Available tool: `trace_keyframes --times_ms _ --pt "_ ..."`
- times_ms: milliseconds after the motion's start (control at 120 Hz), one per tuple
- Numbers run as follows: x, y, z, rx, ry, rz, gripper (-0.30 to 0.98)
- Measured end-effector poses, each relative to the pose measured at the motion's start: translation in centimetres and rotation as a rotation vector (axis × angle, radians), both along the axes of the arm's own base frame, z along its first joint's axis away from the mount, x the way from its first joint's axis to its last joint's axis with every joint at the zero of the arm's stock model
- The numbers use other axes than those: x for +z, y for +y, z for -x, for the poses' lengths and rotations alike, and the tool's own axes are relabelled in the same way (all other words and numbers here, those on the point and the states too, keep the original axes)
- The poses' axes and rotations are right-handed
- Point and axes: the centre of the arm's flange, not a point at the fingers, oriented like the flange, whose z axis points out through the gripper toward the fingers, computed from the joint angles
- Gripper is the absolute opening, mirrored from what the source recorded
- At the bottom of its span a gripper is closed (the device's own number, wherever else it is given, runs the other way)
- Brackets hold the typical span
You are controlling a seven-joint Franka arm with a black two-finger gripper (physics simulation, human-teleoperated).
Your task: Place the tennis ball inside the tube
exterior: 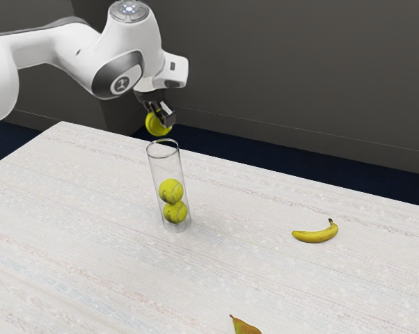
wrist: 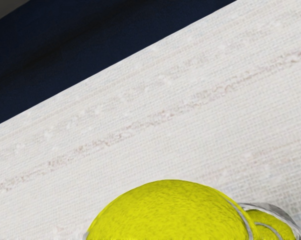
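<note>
One fuzzy yellow tennis ball (exterior: 154, 124) grasped; two stacked yellow balls (exterior: 172, 200) in one clear cylindrical tube (exterior: 167, 165).
The black two-finger gripper (exterior: 163, 120) clasps its ball between its fingers, higher than the tube's rim; the far edge lies behind; open pale tabletop (exterior: 244, 216) separates tube, one green-brown pear (exterior: 245, 327), one curved yellow banana (exterior: 316, 235).

Tube (exterior: 166, 164) on table (exterior: 91, 209), two tennis balls inside: upper ball (exterior: 170, 191) on lower ball (exterior: 175, 212). Third ball (exterior: 154, 125) in gripper (exterior: 163, 119), above tube's mouth. Banana (exterior: 317, 235) on table, to exterior view's right of tube. Pear (exterior: 245, 327) in front of both.
</note>
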Motion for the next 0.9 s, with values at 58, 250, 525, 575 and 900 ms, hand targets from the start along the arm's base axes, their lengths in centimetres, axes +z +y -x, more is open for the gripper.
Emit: trace_keyframes --times_ms 58,250,525,575,900 --pt "-0.2 0.7 0.0 0.009 0.012 0.004 0.11" --pt "-0.2 0.2 0.7 0.020 0.058 0.006 0.11" --pt "-0.5 -1.1 1.4 0.030 0.112 -0.006 0.31" --pt "-0.5 -1.3 1.4 0.025 0.118 -0.013 0.37" --pt "0.1 -4.2 1.8 -0.053 0.126 -0.072 0.60"
